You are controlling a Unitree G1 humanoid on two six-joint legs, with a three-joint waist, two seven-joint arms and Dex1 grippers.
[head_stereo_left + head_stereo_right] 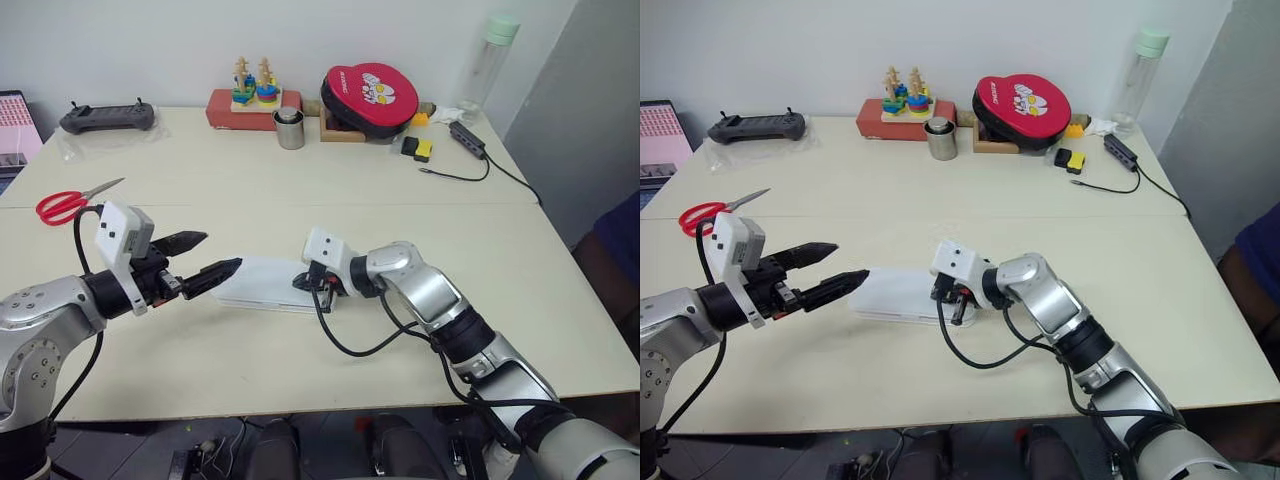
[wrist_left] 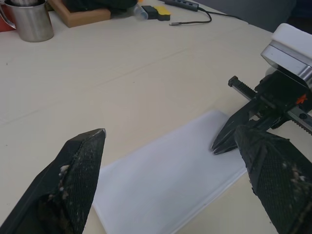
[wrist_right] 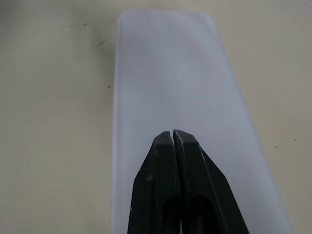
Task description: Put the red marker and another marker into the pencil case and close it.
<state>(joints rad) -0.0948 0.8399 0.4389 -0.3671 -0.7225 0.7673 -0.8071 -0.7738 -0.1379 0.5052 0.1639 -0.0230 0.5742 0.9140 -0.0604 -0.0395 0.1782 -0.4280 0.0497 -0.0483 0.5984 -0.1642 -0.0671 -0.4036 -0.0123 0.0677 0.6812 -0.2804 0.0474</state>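
While the case (image 1: 262, 283) lies flat on the table (image 1: 400, 200) with its lid down, it is flanked by both grippers. The right gripper (image 3: 173, 134) is seen pressed together, its two fingers meeting tip to tip with nothing between them, and its tips are set on or just over the lid near the case's right end; actual contact cannot be told. The left gripper (image 1: 212, 255) is held spread wide and empty just beside the case's left end, pointing toward it, one finger (image 2: 80, 170) over bare table and the other over the near edge of the case. No marker can be made out through the lid. Scissors (image 1: 70, 203) lie well apart at the table's left, and a metal cup (image 1: 289, 129) stands near the far edge.
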